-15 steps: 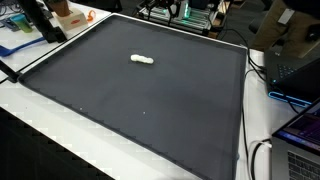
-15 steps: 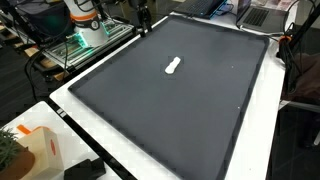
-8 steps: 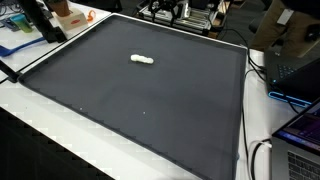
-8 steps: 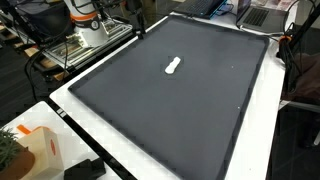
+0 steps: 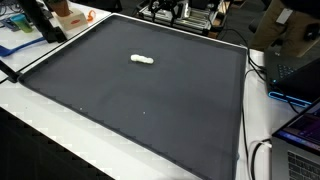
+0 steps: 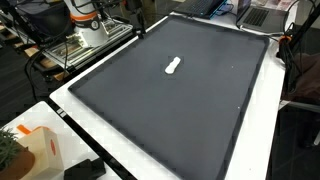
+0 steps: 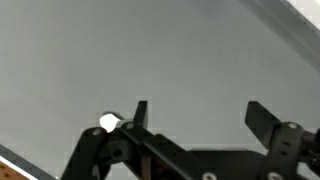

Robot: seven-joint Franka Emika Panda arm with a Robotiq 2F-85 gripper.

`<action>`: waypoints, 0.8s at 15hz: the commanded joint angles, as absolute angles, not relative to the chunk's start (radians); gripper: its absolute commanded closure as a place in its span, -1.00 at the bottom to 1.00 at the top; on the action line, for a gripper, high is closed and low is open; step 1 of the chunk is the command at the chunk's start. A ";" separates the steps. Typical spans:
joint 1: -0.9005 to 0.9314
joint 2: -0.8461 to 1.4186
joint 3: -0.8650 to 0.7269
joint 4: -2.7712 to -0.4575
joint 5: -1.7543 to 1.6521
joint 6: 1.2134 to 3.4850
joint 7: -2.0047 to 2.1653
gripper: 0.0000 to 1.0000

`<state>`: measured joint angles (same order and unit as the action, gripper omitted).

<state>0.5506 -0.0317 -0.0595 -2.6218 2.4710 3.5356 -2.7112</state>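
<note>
A cluttered lab bench carries a white table (image 5: 30,112) almost fully covered by a big dark mat (image 5: 150,110), with an unlit metal rack along one edge of the mat and a laptop (image 5: 303,135) past another. In both exterior views a small white oblong piece (image 5: 143,60) lies flat on the mat, alone and well inside its border, somewhat nearer the edge beside the rack than the opposite edge; it also shows clearly from the other side (image 6: 174,66). In the wrist view the same white piece (image 7: 108,122) sits low in the frame, just outside one black finger and partly hidden behind the linkage, not between the jaws. The gripper (image 7: 198,108) hangs above the mat with its two fingers spread wide and nothing between them, only bare grey mat (image 7: 160,50). An orange-and-white box (image 6: 35,145) stands on the table off one mat corner.
</note>
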 commanded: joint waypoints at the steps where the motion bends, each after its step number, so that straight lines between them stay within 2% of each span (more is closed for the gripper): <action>1: 0.551 -0.032 -0.059 -2.622 2.471 3.536 -2.711 -1.00; 3: 0.551 -0.032 -0.059 -2.622 2.471 3.536 -2.711 -1.00; 5: 0.524 -0.007 -0.103 -2.569 2.608 3.544 -2.741 -1.00; 9: 0.517 0.021 -0.150 -2.597 2.517 3.505 -2.497 -1.00; 12: 0.466 0.040 -0.122 -2.606 2.515 3.479 -2.359 -1.00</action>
<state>0.5100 0.0205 -0.1450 -2.5953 2.5146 3.5218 -2.4785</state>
